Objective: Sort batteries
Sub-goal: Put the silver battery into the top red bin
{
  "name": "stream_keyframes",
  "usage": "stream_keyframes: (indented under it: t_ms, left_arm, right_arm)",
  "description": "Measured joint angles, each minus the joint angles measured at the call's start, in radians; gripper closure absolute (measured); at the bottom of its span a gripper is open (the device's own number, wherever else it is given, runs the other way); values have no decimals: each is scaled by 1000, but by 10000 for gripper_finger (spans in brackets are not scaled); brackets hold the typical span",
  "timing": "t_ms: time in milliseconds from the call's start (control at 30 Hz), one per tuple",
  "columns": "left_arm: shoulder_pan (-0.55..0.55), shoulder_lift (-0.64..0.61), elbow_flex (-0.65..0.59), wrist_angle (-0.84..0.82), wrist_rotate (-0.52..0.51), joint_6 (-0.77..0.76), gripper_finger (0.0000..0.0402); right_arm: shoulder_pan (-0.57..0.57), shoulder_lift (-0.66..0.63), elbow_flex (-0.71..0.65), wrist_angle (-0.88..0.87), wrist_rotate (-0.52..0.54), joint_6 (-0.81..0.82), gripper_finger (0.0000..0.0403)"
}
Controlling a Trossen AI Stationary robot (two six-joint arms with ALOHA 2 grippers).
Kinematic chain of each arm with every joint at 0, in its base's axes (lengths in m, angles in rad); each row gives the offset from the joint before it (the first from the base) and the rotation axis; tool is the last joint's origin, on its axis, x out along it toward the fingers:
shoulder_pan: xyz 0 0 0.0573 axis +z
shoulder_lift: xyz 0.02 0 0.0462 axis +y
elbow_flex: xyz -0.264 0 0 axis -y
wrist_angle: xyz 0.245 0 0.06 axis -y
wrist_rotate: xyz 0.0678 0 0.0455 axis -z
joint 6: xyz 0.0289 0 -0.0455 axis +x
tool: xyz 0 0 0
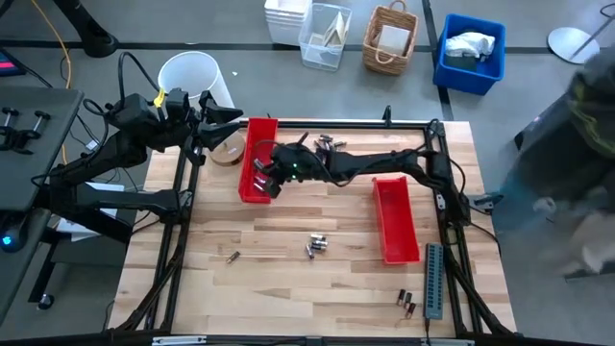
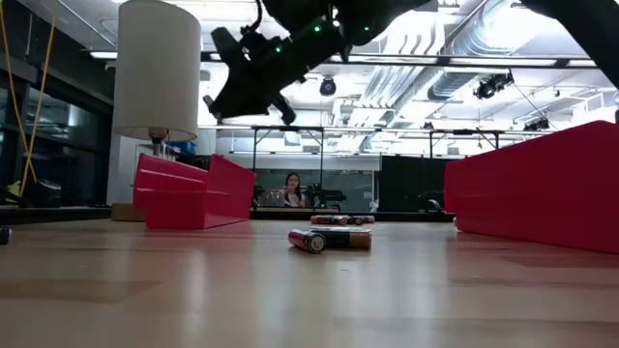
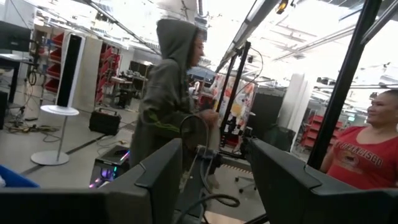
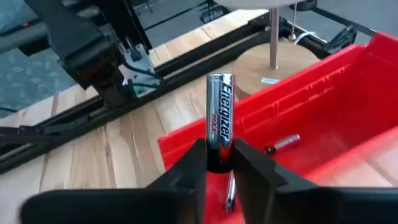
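Note:
My right gripper (image 4: 219, 163) reaches across the table to the near end of the left red tray (image 1: 258, 159) and is shut on a silvery Energizer battery (image 4: 219, 115). Two batteries (image 4: 283, 144) lie on that tray's floor. More batteries lie loose on the wood: a cluster mid-table (image 1: 317, 246) (image 2: 329, 239), one alone (image 1: 233, 257), some by the far frame (image 1: 327, 144), and some near the grey ridged strip (image 1: 407, 302). The right red tray (image 1: 396, 219) lies right of centre. My left gripper (image 3: 214, 180) waits open, raised at the far left corner (image 1: 226, 117). My right gripper pinches the Energizer battery between its two fingers by one end (image 4: 219, 155). The battery lies along the fingers, and most of its length sticks out past the fingertips (image 4: 247, 163). It is lifted clear above the left red tray.
A lamp with a white shade (image 1: 192, 77) stands on a round wooden base (image 4: 280, 62) just beyond the left tray. A black frame (image 1: 384, 123) borders the table. The grey ridged strip (image 1: 434, 281) lies at the near right. People stand in the room beyond (image 3: 174, 99).

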Motion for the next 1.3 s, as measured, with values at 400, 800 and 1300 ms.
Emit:
stream_keyframes:
  t_ms: [400, 800, 1300]
  left_arm:
    - [0, 0, 0, 0, 0, 2, 222]
    - [0, 0, 0, -1, -17, 35, 222]
    - [0, 2, 0, -4, -19, 55, 222]
  right_arm:
    - [0, -35, 109, -335, -131, -175, 198]
    - [288, -241, -308, -626, -163, -139, 210]
    - [278, -208, -411, -447, -5, -5, 211]
